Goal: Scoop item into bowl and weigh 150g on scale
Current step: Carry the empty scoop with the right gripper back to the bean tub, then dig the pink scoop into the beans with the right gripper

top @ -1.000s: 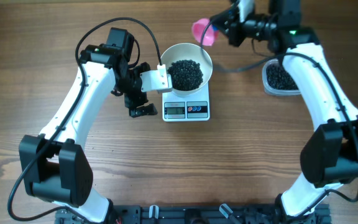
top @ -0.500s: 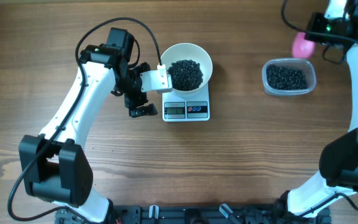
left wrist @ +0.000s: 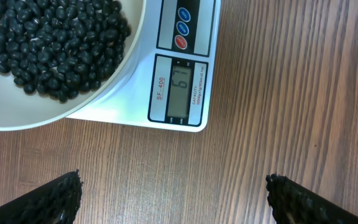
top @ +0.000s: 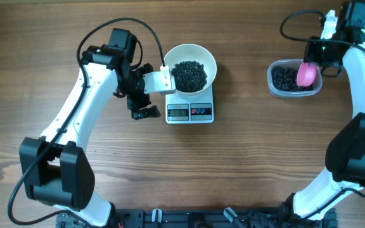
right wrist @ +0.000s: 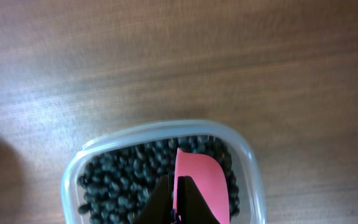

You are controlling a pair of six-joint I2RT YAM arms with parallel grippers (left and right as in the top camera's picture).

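The white bowl (top: pixel 208 58) stands on the scale (top: pixel 191 112) and holds a heap of black beans (top: pixel 189 75), the item. My left gripper (top: pixel 149 100) hovers just left of the scale, open and empty. In the left wrist view its fingertips (left wrist: pixel 67 194) frame bare wood before the scale (left wrist: pixel 180 68), the bowl (left wrist: pixel 129 62) and the beans (left wrist: pixel 55 43). My right gripper (top: pixel 314 60) is shut on a pink scoop (top: pixel 307 74) lowered into the clear tub (top: pixel 272 83). The right wrist view shows the gripper (right wrist: pixel 178 190) pinching the scoop (right wrist: pixel 207 183) over the beans (right wrist: pixel 120 180).
The clear tub (right wrist: pixel 253 180) sits at the far right of the wooden table (top: pixel 246 158), well apart from the scale. A black cable (top: pixel 141 28) loops over the left arm near the bowl. The arm bases stand at the front edge.
My right arm has swung from beside the bowl to the right, and the pink scoop has come down into the tub of beans. The left arm has not moved.
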